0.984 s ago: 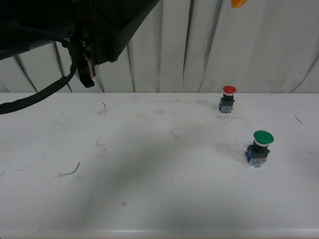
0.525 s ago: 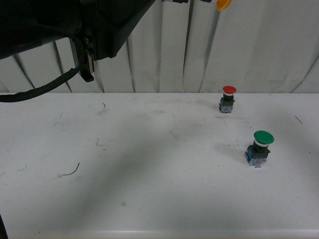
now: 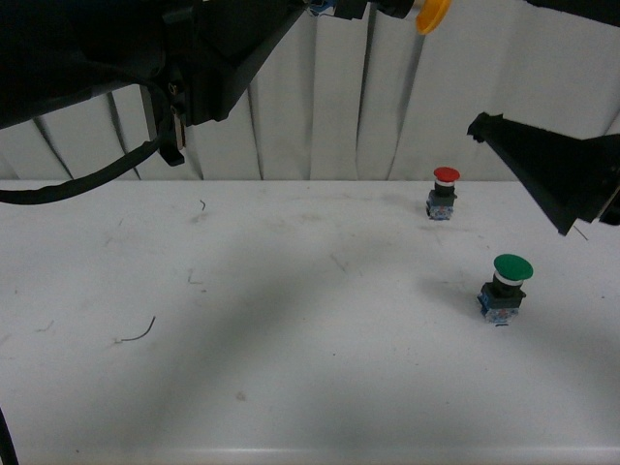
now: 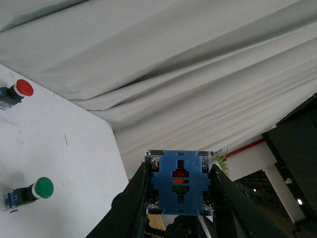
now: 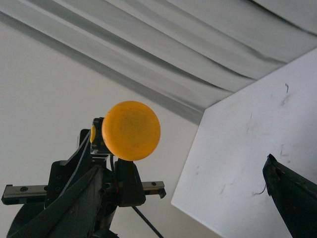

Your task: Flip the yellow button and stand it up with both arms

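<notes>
Seemingly mid-handover: left end effector (image 4: 180,171) grips the yellow button (image 5: 131,130) high above the red button (image 3: 445,175); right end effector (image 3: 557,170), opening unclear, should take its cap.

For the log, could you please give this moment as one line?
left fingers: holding yellow button aloft; right arm: raised, apart; red button, green button: on table

Matt plastic caps the yellow button (image 5: 131,130); the table (image 3: 291,368) looks smooth but scuffed, the curtain (image 3: 339,107) cloth.
</notes>
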